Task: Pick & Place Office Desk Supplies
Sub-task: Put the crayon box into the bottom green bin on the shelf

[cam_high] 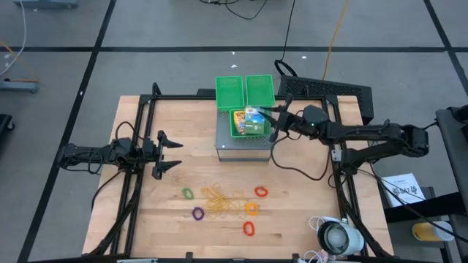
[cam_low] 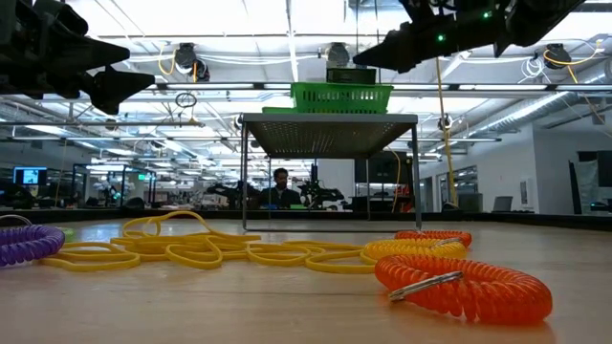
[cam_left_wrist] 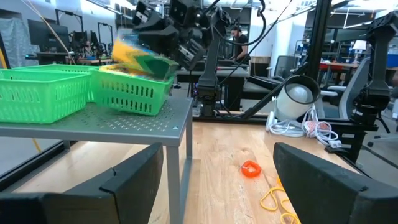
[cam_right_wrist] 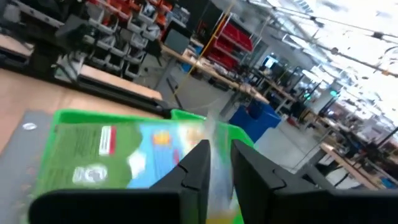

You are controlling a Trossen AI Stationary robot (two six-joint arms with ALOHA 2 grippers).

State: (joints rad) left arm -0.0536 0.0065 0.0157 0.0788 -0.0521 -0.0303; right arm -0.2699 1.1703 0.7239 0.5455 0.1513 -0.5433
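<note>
A wooden table (cam_high: 292, 219) carries a grey stand (cam_high: 241, 146) with green bins (cam_high: 245, 91). The right gripper (cam_high: 272, 124) pinches a packet (cam_high: 254, 117) over the near bin, the packet's long axis unclear. The left gripper (cam_high: 172, 155) waits spread, well apart. Rings (cam_high: 252, 208) and rubber bands (cam_high: 219, 201) lie near the front edge.

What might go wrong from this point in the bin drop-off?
The right hand hovers over the green mesh bin with a green-white packet between its narrowly parted fingers; the packet could land propped on the yellow-green crayon box or snag on withdrawal.
</note>
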